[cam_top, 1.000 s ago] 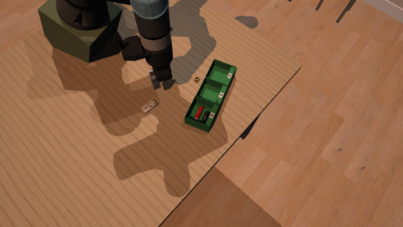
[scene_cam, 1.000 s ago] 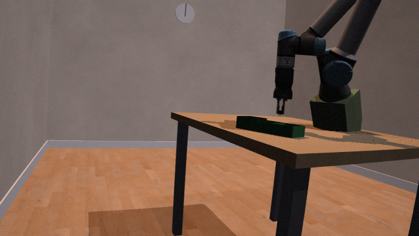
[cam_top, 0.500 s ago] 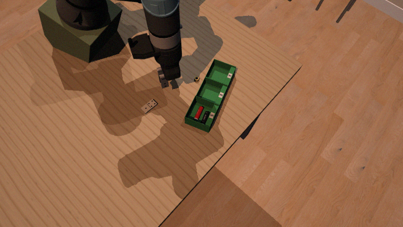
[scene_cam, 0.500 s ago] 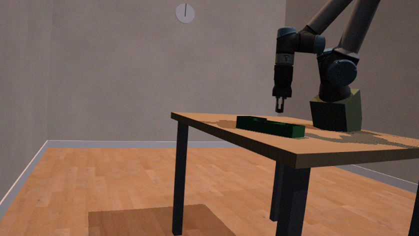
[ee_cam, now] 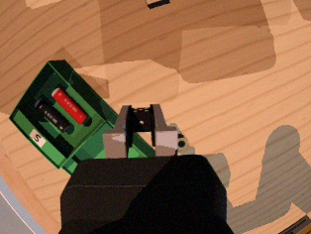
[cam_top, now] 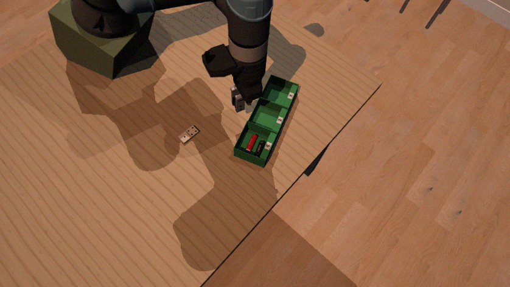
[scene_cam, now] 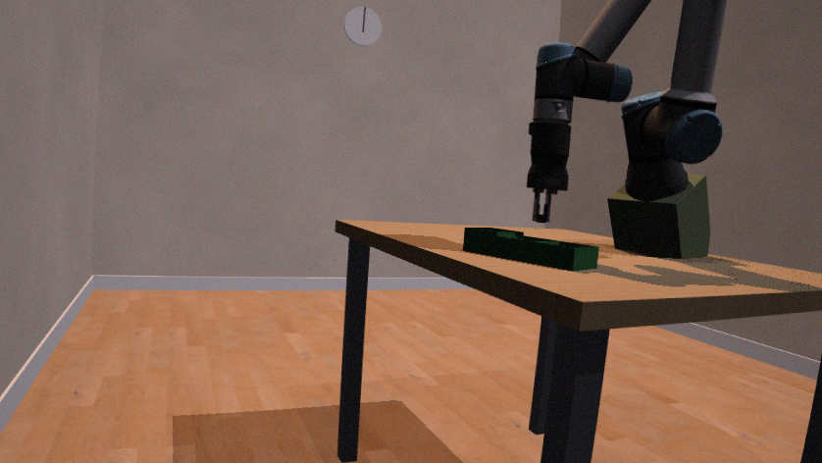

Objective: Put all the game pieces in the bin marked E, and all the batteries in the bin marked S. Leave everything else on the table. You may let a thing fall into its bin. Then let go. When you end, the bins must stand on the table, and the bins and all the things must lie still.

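Observation:
A green bin [cam_top: 266, 120] with three compartments lies near the table's right edge. Its near compartment, marked S [cam_top: 268, 145], holds a red battery [cam_top: 252, 141] and a black battery [cam_top: 260, 147]. The middle compartment, marked E [cam_top: 280, 119], looks empty. My gripper [cam_top: 238, 101] hangs above the table at the bin's left rim, beside the middle and far compartments. It is shut on a small dark object [ee_cam: 142, 120] that I cannot identify.
The robot's green base block [cam_top: 96, 39] stands at the back left. A small yellowish thing [ee_cam: 184, 141] peeks out beside my fingers in the wrist view. The table edge runs close to the right of the bin.

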`<control>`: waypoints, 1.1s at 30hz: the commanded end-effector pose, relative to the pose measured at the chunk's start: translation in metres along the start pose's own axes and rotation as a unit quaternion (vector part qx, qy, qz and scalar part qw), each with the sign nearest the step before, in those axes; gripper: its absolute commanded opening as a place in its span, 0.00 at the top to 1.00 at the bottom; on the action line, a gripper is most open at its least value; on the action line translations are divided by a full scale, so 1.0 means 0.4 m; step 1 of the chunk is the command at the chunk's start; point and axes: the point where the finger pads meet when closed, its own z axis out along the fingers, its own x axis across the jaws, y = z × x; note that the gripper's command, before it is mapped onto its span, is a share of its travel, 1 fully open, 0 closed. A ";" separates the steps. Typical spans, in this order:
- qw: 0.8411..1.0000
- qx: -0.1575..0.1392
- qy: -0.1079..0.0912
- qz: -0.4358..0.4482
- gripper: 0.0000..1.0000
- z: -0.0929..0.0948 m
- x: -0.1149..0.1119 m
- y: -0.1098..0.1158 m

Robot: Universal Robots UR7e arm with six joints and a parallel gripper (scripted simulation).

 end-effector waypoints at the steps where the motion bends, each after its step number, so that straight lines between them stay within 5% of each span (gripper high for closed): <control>1: 0.997 0.003 0.000 -0.079 0.66 0.003 -0.033 0.060; 8: 0.981 0.002 0.000 -0.192 0.66 0.003 -0.080 0.154; 11: 0.978 0.001 -0.001 -0.207 0.66 0.003 -0.082 0.159; 19: 0.936 0.004 0.001 -0.351 0.66 0.003 -0.084 0.161; 33: 0.936 0.004 0.001 -0.352 0.66 0.003 -0.083 0.159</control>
